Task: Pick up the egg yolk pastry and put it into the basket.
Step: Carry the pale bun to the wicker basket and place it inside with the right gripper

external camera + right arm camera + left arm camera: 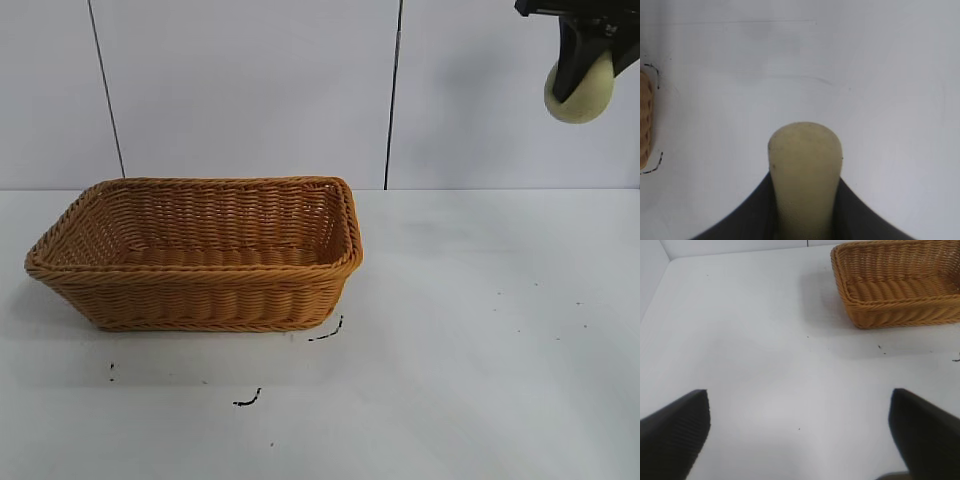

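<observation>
White counter (480, 330) carries one basket (200, 255) at left. High at upper right, the right hand (585, 60) pinches the single egg yolk pastry (580, 95), well apart from the basket. Only the left wrist view shows the left hand (800, 435), fingers spread wide above the counter.

No readable text, labels or numbers anywhere

Basket (900, 295): at two o'clock, resting on the counter (765, 340), nothing visible inside.
Left pincer (800, 435): at six o'clock, fingers (675, 435) spread wide, gripping nothing, hovering over bare counter.
</observation>
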Controlling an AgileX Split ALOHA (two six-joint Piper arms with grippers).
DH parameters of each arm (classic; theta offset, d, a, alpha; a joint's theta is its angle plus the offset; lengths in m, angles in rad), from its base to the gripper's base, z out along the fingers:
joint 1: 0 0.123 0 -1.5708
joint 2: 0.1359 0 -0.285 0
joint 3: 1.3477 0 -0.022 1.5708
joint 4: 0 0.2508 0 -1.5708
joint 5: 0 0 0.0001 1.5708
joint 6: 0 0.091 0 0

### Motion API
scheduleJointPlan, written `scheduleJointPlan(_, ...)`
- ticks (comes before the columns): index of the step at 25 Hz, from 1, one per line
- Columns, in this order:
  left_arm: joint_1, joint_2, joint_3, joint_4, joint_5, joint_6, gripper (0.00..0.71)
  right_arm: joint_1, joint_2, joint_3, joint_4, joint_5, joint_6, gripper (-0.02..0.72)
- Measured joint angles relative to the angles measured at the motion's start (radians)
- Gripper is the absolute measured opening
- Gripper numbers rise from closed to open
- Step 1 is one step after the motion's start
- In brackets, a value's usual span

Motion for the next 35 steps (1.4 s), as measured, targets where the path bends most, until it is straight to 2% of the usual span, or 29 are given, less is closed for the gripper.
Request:
scheduleJointPlan(11, 0.000, 0.000, 0.000, 0.000, 0.000, 0.000, 0.697, 0.352, 0.111, -0.132, 0.002, -0.065, 0.013, 0.160)
scheduleJointPlan(16, 0.000, 0.000, 0.000, 0.000, 0.000, 0.000, 0.697, 0.447, 0.209, -0.198, 0.002, -0.157, 0.037, 0.160)
scheduleJointPlan(21, 0.000, 0.000, 0.000, 0.000, 0.000, 0.000, 0.697, 0.466, 0.332, -0.204, 0.011, -0.279, 0.053, 0.160)
scheduleJointPlan(26, 0.000, 0.000, 0.000, 0.000, 0.000, 0.000, 0.697, 0.466, 0.433, -0.204, 0.035, -0.366, 0.054, 0.160)
scheduleJointPlan(31, 0.000, 0.000, 0.000, 0.000, 0.000, 0.000, 0.697, 0.466, 0.494, -0.204, 0.037, -0.398, 0.053, 0.164)
scheduleJointPlan(33, 0.000, 0.000, 0.000, 0.000, 0.000, 0.000, 0.697, 0.466, 0.496, -0.204, 0.039, -0.397, 0.053, 0.215)
scheduleJointPlan(35, 0.000, 0.000, 0.000, 0.000, 0.000, 0.000, 0.697, 0.466, 0.496, -0.219, 0.039, -0.384, 0.051, 0.332)
